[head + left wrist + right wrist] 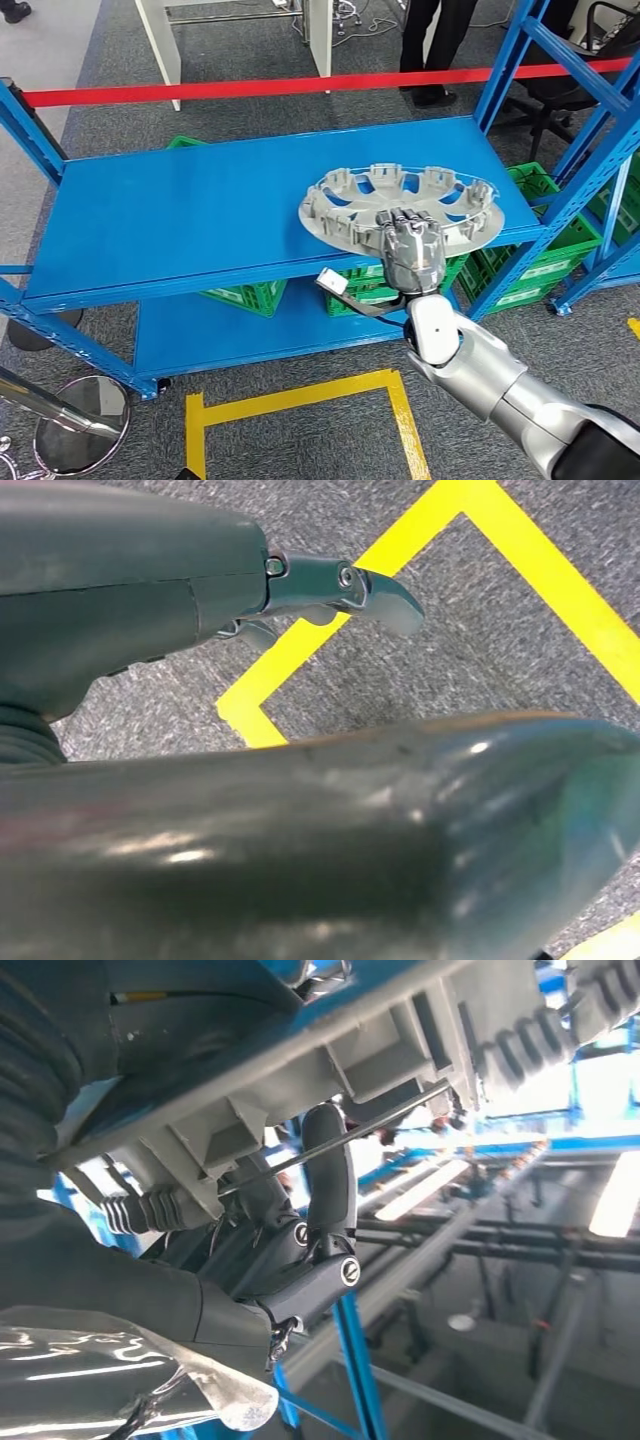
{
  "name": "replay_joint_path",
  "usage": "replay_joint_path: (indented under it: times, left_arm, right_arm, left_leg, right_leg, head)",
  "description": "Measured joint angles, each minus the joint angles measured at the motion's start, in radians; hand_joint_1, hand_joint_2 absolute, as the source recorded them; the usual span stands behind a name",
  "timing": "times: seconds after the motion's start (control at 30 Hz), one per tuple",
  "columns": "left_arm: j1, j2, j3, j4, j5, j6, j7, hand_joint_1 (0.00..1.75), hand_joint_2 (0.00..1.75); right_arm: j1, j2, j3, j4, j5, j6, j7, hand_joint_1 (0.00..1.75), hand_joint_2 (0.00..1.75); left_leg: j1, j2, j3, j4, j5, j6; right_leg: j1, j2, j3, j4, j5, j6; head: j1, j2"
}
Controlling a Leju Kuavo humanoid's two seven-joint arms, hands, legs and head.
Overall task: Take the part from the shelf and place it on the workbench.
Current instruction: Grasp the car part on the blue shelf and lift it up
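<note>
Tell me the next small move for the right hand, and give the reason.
Probably lower the part and lay it flat on the shelf. The right hand grips its near rim, fingers over the top, and the part sits tilted with that edge past the shelf's front, so it isn't lying flat yet.

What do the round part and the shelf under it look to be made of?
Round part: likely moulded grey plastic, matte, with thin ribs and clips around the rim; painted metal can't be ruled out. Shelf: apparently blue-painted sheet metal, smooth with a slight sheen, on perforated uprights.
</note>
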Motion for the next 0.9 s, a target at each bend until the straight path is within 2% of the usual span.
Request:
replay_joint_path:
  times: [0.2, 0.47, 0.9]
  left_arm:
    - [-0.014, -0.013, 0.001, 0.000, -0.019, 0.019, 0.000, 0.00, 0.00]
    - [-0.017, -0.022, 0.001, 0.000, -0.025, 0.022, -0.001, 0.00, 0.00]
    - [-0.021, -0.020, 0.008, 0.000, -0.024, 0.023, 0.000, 0.00, 0.00]
  right_arm:
    - [-0.033, -0.015, 0.078, -0.048, 0.000, 0.000, 0.000, 1.75, 1.75]
    - [-0.058, -0.036, 0.129, -0.107, 0.000, 0.003, 0.000, 1.75, 1.75]
    - [-0.148, -0.118, 0.195, -0.381, -0.002, 0.047, 0.000, 1.75, 1.75]
  left_leg:
    - [0.000, 0.000, 0.000, 0.000, 0.000, 0.000]
    - [0.000, 0.000, 0.000, 0.000, 0.000, 0.000]
    - [0.000, 0.000, 0.000, 0.000, 0.000, 0.000]
  right_leg:
    - [0.000, 0.000, 0.000, 0.000, 0.000, 0.000]
    - [0.000, 0.000, 0.000, 0.000, 0.000, 0.000]
    - [0.000, -0.001, 0.000, 0.000, 0.000, 0.000]
  head:
    - [0.000, 0.000]
    - [0.000, 0.000]
    - [0.000, 0.000]
